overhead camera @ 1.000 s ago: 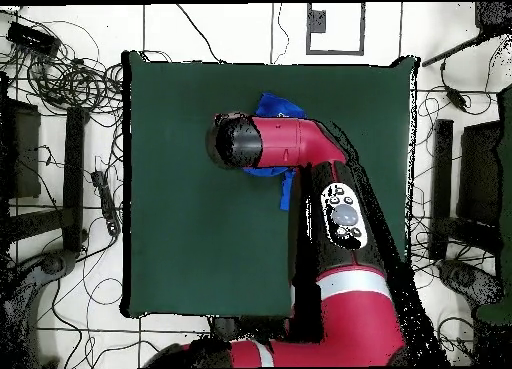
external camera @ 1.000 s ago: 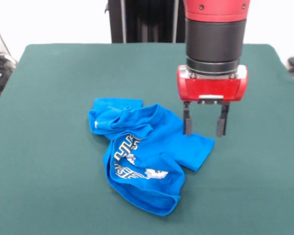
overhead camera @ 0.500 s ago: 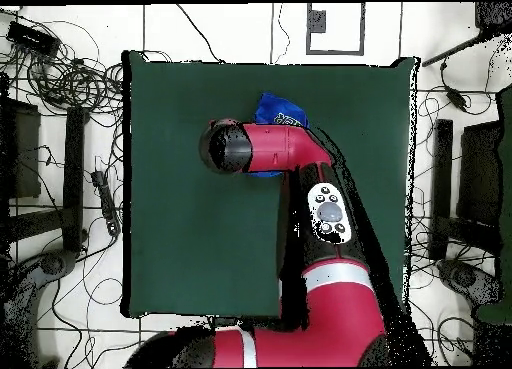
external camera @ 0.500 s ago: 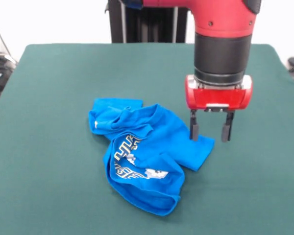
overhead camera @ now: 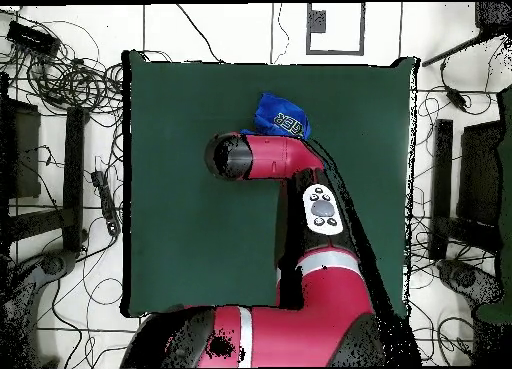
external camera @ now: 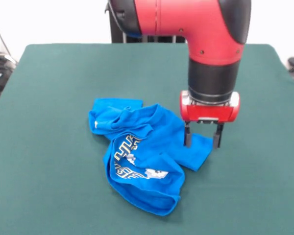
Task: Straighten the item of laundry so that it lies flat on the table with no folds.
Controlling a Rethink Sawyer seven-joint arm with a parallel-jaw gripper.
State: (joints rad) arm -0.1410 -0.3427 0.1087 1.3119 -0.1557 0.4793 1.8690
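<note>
The item of laundry (external camera: 142,156) is a bright blue T-shirt lying crumpled on the green table (external camera: 54,88), with folds and part of a white print showing. One flap sticks out at its right. My gripper (external camera: 202,141) hangs open low over that flap's corner. One finger (external camera: 187,136) is over the cloth; the other stands just past the cloth's edge. Nothing is held. In the overhead view the shirt (overhead camera: 281,115) peeks out beyond the red arm (overhead camera: 270,157), which hides the gripper there.
Green cloth covers the table (overhead camera: 180,205) on all sides of the shirt. Cables and stands (overhead camera: 60,75) lie on the floor around the table, off its edges.
The gripper has come down and shifted slightly left, from above the table beside the shirt to low over the flap's corner. It stays open. The shirt has not moved.
</note>
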